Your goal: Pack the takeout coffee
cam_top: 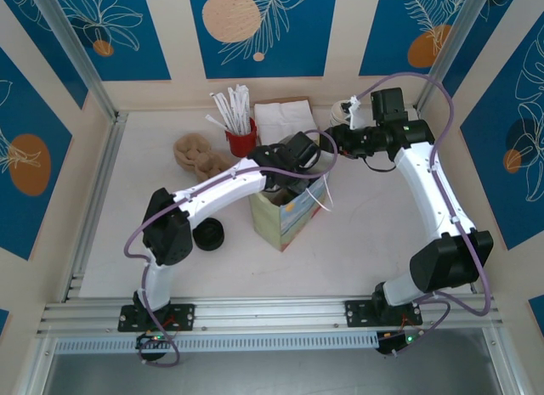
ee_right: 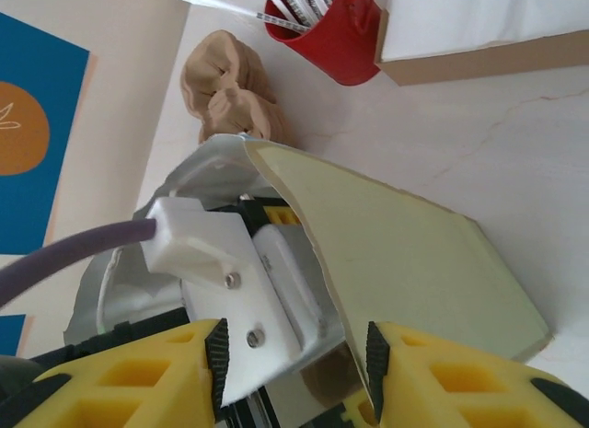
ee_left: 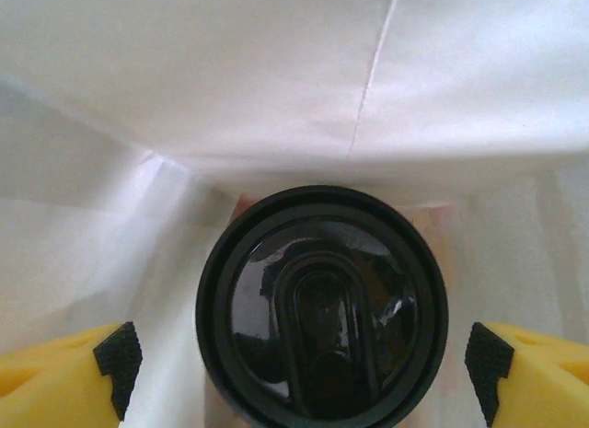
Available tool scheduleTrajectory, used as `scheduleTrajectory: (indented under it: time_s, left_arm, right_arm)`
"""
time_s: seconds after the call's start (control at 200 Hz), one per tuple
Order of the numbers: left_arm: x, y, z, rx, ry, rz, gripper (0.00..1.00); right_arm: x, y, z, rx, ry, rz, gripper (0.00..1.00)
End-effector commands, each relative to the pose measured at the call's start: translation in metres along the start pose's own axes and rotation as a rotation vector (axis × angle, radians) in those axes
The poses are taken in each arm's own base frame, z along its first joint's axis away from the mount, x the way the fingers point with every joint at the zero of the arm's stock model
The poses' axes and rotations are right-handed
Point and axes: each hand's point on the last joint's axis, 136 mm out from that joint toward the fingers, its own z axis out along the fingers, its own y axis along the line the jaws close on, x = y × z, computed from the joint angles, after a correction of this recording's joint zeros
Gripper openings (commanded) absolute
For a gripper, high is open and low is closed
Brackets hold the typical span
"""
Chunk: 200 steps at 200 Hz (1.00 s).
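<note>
**Coffee in the bag:** The takeout coffee sits upright inside a paper bag at the middle of the white desk. Its round, glossy black plastic lid has a ridged rim and a raised oval on top. The bag's creased white inner walls rise around the cup. The left jaws hang released above it, their yellow fingers with ribbed black pads spread wide to either side of the lid and touching nothing. The right jaws stand parted astride the bag's thin rim, with the matte pale-green outer panel just beside one pad and no clamp on it. Left of the bag lies a low black lid piece. Toward the desk's far edge stand a red cup of paper-wrapped sticks, a lumpy tan wad and a cardboard box of white napkins.
</note>
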Motion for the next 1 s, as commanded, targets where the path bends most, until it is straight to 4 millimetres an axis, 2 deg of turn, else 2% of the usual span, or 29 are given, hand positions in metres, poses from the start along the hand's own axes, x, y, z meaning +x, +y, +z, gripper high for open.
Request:
scheduleTrajectory:
  time_s: [0.0, 0.22, 0.4, 0.61, 0.73, 0.85, 0.995]
  left_arm:
    - [-0.008, 0.001, -0.010, 0.010, -0.003, -0.031, 0.93]
    - [-0.015, 0.000, -0.022, 0.018, -0.017, -0.050, 0.94]
    - [-0.010, 0.005, -0.020, -0.010, 0.005, -0.051, 0.94]
    - [-0.005, 0.016, -0.018, -0.075, 0.034, -0.059, 0.94]
    - [-0.004, 0.017, -0.018, -0.081, 0.039, -0.059, 0.94]
    - [-0.009, 0.015, -0.025, -0.065, 0.018, -0.064, 0.94]
    - [-0.020, 0.009, -0.044, -0.014, -0.022, -0.082, 0.94]
  right_arm:
    - [0.014, -0.002, -0.006, 0.051, 0.051, -0.014, 0.47]
    - [0.022, -0.006, 0.000, 0.062, 0.087, -0.014, 0.48]
    - [0.028, -0.014, 0.005, 0.090, 0.117, -0.014, 0.46]
    - [0.038, -0.027, 0.008, 0.131, 0.150, -0.019, 0.35]
    - [0.039, -0.035, 0.007, 0.159, 0.156, -0.021, 0.32]
    - [0.038, -0.039, 0.006, 0.172, 0.156, -0.025, 0.32]
    - [0.036, -0.044, 0.006, 0.188, 0.156, -0.026, 0.31]
